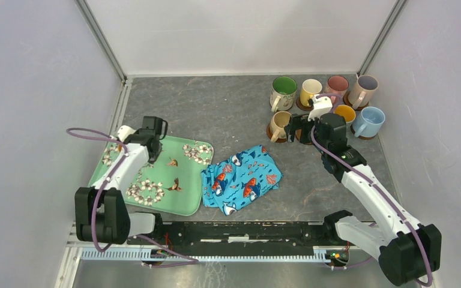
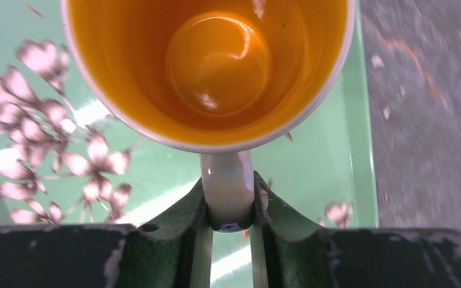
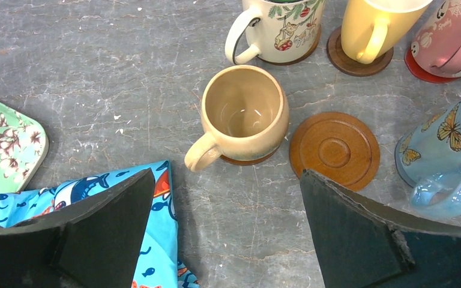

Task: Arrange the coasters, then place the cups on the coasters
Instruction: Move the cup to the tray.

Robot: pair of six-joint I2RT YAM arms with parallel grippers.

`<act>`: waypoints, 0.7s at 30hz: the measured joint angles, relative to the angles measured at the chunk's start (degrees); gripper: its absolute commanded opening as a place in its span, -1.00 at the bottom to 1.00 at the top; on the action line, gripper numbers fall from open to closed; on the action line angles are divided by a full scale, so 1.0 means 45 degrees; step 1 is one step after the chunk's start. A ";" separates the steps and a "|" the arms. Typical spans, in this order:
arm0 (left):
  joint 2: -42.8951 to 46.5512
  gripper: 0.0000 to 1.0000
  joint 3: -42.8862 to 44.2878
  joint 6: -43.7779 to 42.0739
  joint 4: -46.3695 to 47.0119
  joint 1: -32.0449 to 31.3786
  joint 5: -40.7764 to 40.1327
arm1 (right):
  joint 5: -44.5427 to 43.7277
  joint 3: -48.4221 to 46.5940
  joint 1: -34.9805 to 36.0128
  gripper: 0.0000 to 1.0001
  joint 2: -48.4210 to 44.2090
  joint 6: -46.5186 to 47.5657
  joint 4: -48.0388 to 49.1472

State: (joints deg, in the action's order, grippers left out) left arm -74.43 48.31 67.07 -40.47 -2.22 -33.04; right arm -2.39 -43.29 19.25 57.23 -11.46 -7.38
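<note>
Step in hand: placing the last cup. The left gripper (image 2: 229,193) has its jaws pinched on the handle (image 2: 227,174) of the orange-lined mug (image 2: 216,66), which is held in the air above the green tray (image 1: 187,201) at the left of the table (image 1: 216,114). The mug is already lifted; in the wrist view the tray blurs past beneath it. The right gripper (image 3: 227,180) hovers with jaws spread wide and empty above the bare coaster (image 3: 335,149), which lies just beside the beige mug (image 3: 244,114) and carries nothing. The other mugs (image 1: 337,86) stand grouped at the far right, and those whose bases show each sit on a coaster. The arrangement of coasters appears complete, with one cup outstanding. The next move calls for a carry across the table, passing the fish-print cloth (image 1: 242,178), toward the bare coaster. The handle grip leaves the mug's weight off to one side, so tilt is likely. The slot between neighbouring mugs is tight, and the right arm occupies it and would need to withdraw first.
</note>
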 measured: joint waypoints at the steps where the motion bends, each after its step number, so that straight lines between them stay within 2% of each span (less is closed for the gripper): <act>1: 0.0141 -0.78 -0.0044 0.0010 -0.0044 -0.0486 0.0092 | 0.0000 0.0000 0.0019 0.96 0.0010 0.0000 0.0000; 9: 0.0272 -0.80 -0.0155 0.0918 -0.0121 -0.3968 0.0238 | -0.0024 0.0000 0.0126 0.96 0.0209 0.0005 0.0000; 15: 0.0228 -0.73 -0.0209 0.1865 -0.0340 -0.5848 0.0141 | -0.0049 0.0000 0.0306 0.96 0.0267 0.0010 0.0005; 21: -0.0219 -0.38 -0.0185 0.2506 -0.0636 -0.7227 0.0034 | -0.0126 -0.0019 0.0636 0.96 0.0709 0.0015 -0.0005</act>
State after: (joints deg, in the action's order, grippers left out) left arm -75.42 47.48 78.35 -43.33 -34.74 -32.88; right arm -2.96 -43.38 22.11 60.42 -11.40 -7.40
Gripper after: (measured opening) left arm 0.307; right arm 0.982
